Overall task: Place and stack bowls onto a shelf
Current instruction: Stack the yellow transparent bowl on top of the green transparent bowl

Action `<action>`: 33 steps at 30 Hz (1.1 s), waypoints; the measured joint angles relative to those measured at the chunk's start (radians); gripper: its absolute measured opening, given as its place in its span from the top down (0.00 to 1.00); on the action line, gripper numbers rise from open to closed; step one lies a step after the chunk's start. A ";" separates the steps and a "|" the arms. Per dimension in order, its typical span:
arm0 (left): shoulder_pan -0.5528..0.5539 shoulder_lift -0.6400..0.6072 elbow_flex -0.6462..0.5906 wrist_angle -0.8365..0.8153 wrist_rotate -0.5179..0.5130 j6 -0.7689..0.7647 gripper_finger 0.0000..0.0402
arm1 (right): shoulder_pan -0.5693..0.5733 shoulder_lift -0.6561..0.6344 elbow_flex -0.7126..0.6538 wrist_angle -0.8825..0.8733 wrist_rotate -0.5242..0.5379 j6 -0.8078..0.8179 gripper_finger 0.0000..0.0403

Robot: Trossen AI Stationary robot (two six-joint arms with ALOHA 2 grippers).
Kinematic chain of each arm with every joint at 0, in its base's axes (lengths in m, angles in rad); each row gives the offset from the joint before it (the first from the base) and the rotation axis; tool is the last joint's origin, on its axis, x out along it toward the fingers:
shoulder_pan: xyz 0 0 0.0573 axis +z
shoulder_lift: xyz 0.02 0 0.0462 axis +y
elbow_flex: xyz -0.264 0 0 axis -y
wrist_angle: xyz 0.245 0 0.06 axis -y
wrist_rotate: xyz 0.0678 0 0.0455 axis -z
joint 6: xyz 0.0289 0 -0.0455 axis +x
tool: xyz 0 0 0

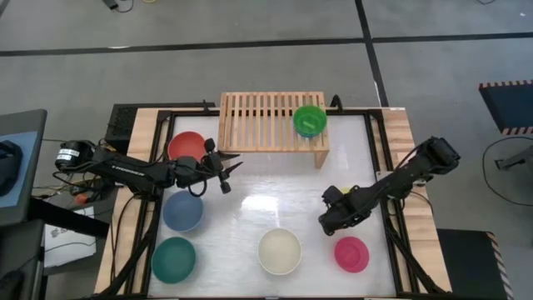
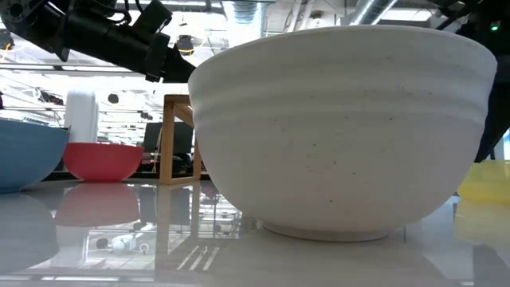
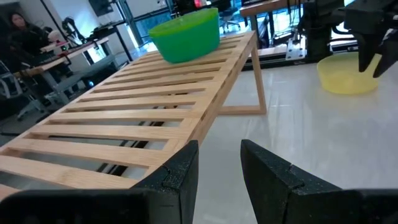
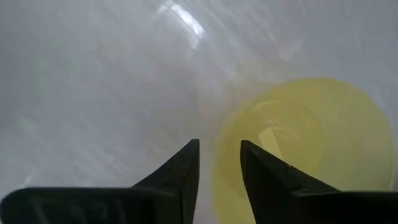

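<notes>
hovering just above the rim of the small round yellow plastic bowl (image 4: 298,143), the right gripper (image 4: 219,163) has its fingers narrowly parted, near the table's (image 1: 250,196) right edge. the left gripper (image 1: 230,171), open and empty, sits just beside the front edge of the low light-wood slatted shelf (image 1: 262,125), whose right end carries a green bowl (image 1: 310,120).
</notes>
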 joint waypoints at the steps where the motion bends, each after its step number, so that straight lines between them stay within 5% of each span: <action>1: 0.000 0.000 0.000 -0.001 0.000 0.000 0.73 | -0.001 0.001 -0.001 -0.003 0.000 0.000 0.69; 11: 0.000 0.000 0.000 -0.023 0.001 -0.018 0.73 | -0.028 0.001 -0.124 0.112 -0.006 0.051 0.93; 20: 0.000 0.000 0.000 0.000 0.011 0.004 0.73 | -0.028 -0.049 -0.050 0.155 0.062 -0.058 0.94; 23: 0.001 0.000 0.000 0.027 0.136 0.011 0.73 | -0.014 -0.077 0.006 0.198 0.113 -0.211 0.94; 28: -0.013 0.062 0.002 0.228 0.601 0.129 0.73 | 0.004 -0.104 0.026 0.531 0.111 -0.760 0.94; 33: -0.059 0.163 0.098 0.247 0.644 0.246 0.73 | -0.024 -0.101 0.026 0.792 0.019 -1.185 0.94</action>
